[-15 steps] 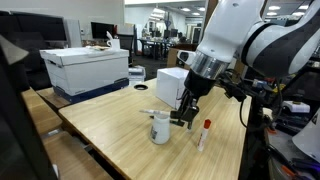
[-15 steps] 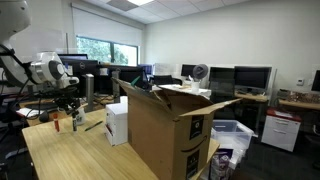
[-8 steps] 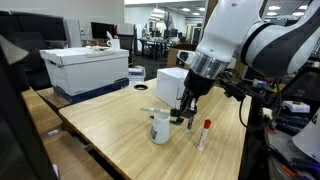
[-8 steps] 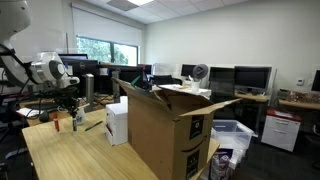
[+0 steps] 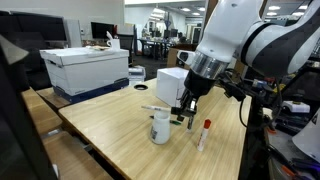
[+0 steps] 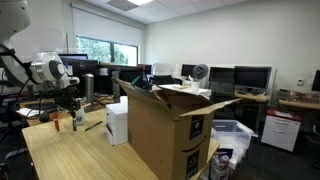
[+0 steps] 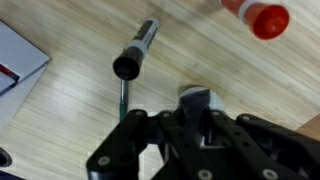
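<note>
Nothing has visibly moved since a second ago: the tool (image 5: pixel 188 114) still hangs low over the counter (image 5: pixel 110 130), open or closed I cannot tell, a black marker (image 7: pixel 137 48) standing just ahead, a white cup (image 5: pixel 160 128) beside it.

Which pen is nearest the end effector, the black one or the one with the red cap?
The black pen, just ahead of the end effector; the red-capped pen stands farther off.
</note>
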Controlling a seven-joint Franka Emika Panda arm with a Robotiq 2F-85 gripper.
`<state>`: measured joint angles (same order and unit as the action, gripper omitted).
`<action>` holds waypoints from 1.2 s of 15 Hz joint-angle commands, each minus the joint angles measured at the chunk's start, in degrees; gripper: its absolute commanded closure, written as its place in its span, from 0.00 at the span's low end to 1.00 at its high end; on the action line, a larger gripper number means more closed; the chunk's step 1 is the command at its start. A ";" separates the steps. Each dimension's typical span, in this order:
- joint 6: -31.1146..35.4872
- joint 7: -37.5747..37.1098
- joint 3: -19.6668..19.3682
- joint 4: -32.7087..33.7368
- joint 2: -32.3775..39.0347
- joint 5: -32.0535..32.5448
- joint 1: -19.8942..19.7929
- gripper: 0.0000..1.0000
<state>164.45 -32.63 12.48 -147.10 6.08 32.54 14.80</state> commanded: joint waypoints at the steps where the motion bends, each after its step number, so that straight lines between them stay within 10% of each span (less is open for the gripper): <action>1: -1.42 -1.97 -0.20 0.03 -0.57 1.61 0.77 0.95; 18: -33.75 9.03 3.99 10.70 -4.96 -5.07 4.44 0.95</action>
<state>135.61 -29.67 15.55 -137.33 2.80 31.13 19.12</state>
